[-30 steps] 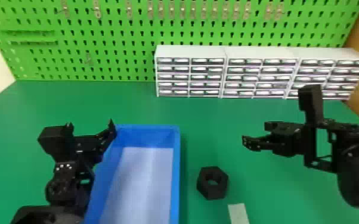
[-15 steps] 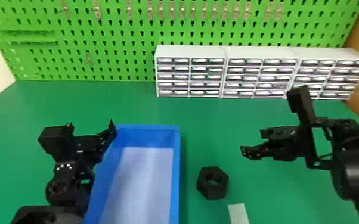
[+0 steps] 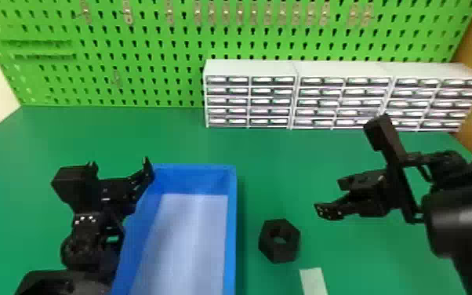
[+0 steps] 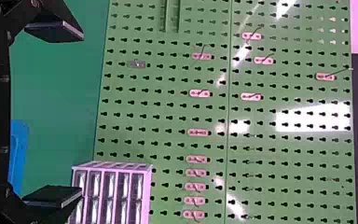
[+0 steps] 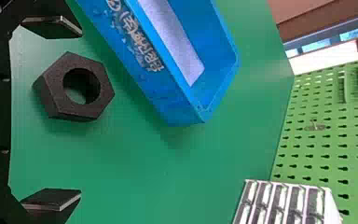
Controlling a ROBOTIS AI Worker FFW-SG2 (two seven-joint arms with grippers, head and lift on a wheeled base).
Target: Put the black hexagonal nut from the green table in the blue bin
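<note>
Right gripper (image 3: pixel 328 197): gaping wide above the table (image 3: pixel 180 141)
Nut (image 3: pixel 287 251): lying flat between right gripper and bin (image 3: pixel 229 235)
Bin: resting just left of the nut
Left gripper (image 3: pixel 120 168): gaping wide by the bin's left wall
Drawers (image 3: pixel 249 68): standing before the pegboard (image 3: pixel 160 51)

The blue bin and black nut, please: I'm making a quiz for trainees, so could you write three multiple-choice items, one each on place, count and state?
1. Where is the black hexagonal nut?
A) On the green table, right of the blue bin
B) Inside the bin
C) In the left claw

2. How many drawer units stand side by side?
A) Two
B) Five
C) Three

3. How is the right claw?
A) Shut on the nut
B) Open, holding nothing
C) Shut on the bin's rim

Key:
1 A: the nut lies on the tabletop outside the bin.
2 C: the head view shows three.
3 B: its fingers stand wide apart, gripping nothing.
</note>
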